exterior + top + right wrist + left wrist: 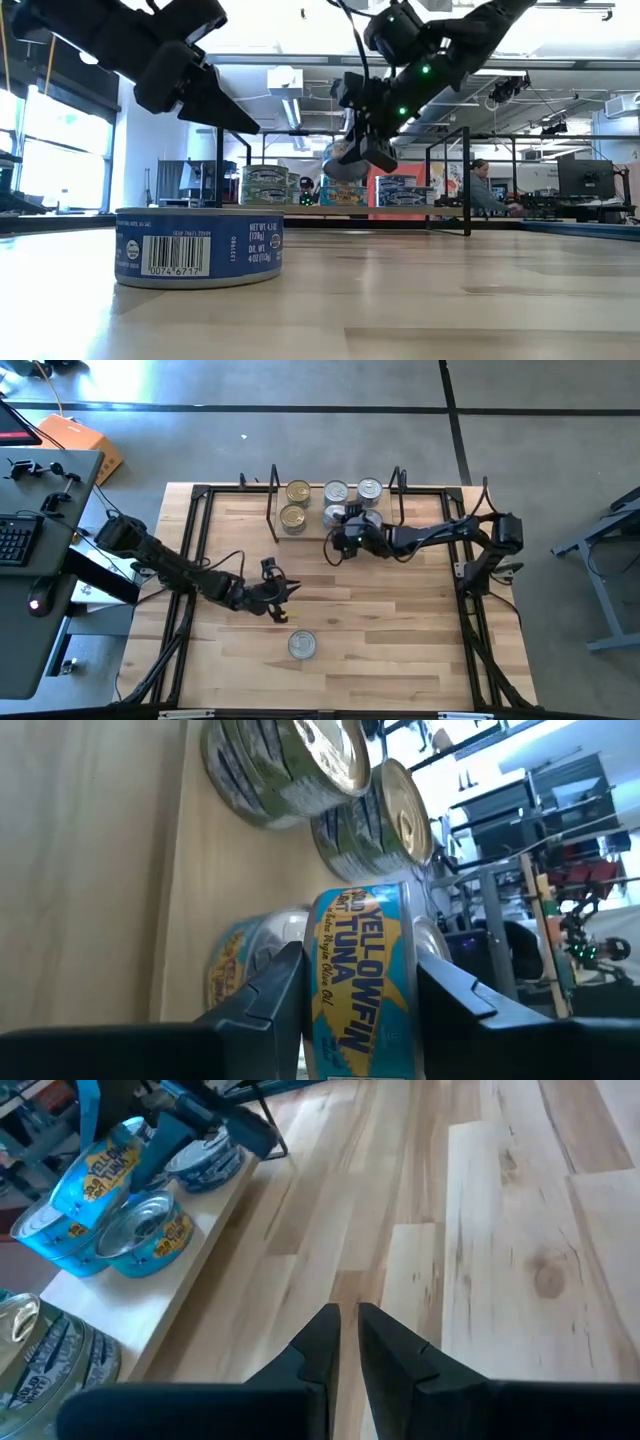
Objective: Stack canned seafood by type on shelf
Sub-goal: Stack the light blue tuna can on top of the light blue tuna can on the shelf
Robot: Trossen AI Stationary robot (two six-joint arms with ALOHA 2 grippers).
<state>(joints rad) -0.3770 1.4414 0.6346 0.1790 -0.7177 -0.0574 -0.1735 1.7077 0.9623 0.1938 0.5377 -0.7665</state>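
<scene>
Your right gripper [355, 995] has its fingers clamped on a yellowfin tuna tin [362, 980], lid sideways, probably just above the like tin [245, 955] on the shelf [190, 870]; the left gripper [345, 1325], fingers pinched together, waits over the tabletop [520, 1230].

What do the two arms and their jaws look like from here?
Both arms are dark, slim and jointed, with black cables looping along them. The left gripper ends in two matte black wedge-shaped jaws. The right gripper has the same blocky black jaws. In the low view small green lights glow on the right arm.
</scene>
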